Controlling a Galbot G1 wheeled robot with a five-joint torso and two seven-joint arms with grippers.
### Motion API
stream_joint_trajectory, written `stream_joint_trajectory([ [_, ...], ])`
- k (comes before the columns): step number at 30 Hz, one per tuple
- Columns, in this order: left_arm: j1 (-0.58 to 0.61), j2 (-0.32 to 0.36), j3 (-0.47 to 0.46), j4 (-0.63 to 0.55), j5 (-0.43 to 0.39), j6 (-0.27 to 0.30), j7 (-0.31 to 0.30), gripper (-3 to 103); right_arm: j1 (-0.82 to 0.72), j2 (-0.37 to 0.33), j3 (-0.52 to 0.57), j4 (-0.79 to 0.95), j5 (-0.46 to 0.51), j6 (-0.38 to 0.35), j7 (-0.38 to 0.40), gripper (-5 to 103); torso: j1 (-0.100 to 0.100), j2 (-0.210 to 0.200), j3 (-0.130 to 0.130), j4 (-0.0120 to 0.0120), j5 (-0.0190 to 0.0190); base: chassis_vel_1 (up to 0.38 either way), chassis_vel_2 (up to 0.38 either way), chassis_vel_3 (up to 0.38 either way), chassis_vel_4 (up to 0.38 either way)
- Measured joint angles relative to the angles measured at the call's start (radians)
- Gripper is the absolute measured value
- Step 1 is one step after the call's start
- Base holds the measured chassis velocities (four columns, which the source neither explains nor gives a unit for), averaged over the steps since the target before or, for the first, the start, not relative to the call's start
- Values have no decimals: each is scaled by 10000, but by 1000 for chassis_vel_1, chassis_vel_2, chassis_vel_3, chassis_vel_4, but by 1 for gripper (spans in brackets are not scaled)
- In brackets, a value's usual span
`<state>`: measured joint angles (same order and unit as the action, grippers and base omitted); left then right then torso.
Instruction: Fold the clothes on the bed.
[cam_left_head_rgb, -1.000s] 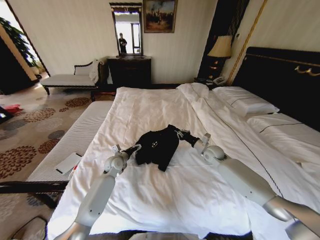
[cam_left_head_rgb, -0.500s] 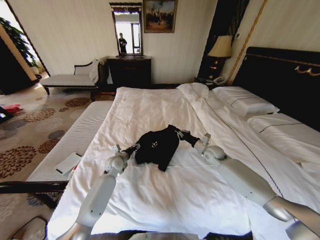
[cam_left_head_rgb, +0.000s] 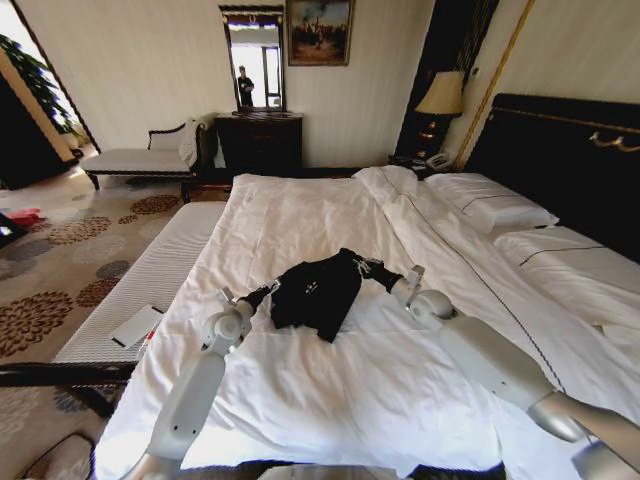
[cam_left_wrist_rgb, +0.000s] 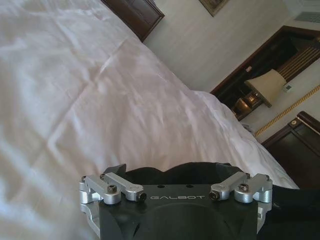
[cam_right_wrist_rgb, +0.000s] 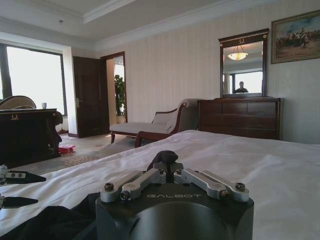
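One black T-shirt (cam_left_head_rgb: 318, 290) — one bed (cam_left_head_rgb: 300, 210), two tools (cam_left_head_rgb: 268, 289) (cam_left_head_rgb: 362, 266) flanking

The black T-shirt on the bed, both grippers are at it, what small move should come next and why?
Probably close the left gripper on its edge of the shirt, so both can spread it flat: the black T-shirt lies bunched on the white duvet, with the left gripper and right gripper at its opposite edges.

One black T-shirt (cam_left_head_rgb: 318, 290), bunched and creased with small white lettering visible on its upper surface, lies near the middle of the wide bed (cam_left_head_rgb: 330, 400), on the white duvet, well short of the pillows.
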<state>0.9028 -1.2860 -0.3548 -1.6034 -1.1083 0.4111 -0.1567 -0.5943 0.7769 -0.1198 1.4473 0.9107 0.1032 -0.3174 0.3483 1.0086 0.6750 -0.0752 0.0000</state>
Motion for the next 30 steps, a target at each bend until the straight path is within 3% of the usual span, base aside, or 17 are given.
stream_joint_trajectory([
  [9,-196,-174,-10,467,92,-2,12,100,-252,-184,198,4,-38,76,-87,2,0,0,0,0,0,0,0,0,0],
  [19,-698,-906,-74,1314,243,-89,2,103,-402,-269,346,73,-83,90,-89,2,1,0,0,-2,1,0,0,0,0],
  [26,-617,-980,19,1534,490,-161,261,81,-482,-294,449,82,-141,92,-99,2,0,0,0,0,0,0,0,0,0],
  [28,-591,-982,26,1584,544,-178,312,70,-498,-294,468,61,-171,93,-108,2,1,0,0,0,0,0,0,0,0],
  [30,-579,-982,32,1599,567,-179,324,70,-505,-294,484,57,-181,94,-111,2,1,0,0,0,0,0,0,0,0],
])
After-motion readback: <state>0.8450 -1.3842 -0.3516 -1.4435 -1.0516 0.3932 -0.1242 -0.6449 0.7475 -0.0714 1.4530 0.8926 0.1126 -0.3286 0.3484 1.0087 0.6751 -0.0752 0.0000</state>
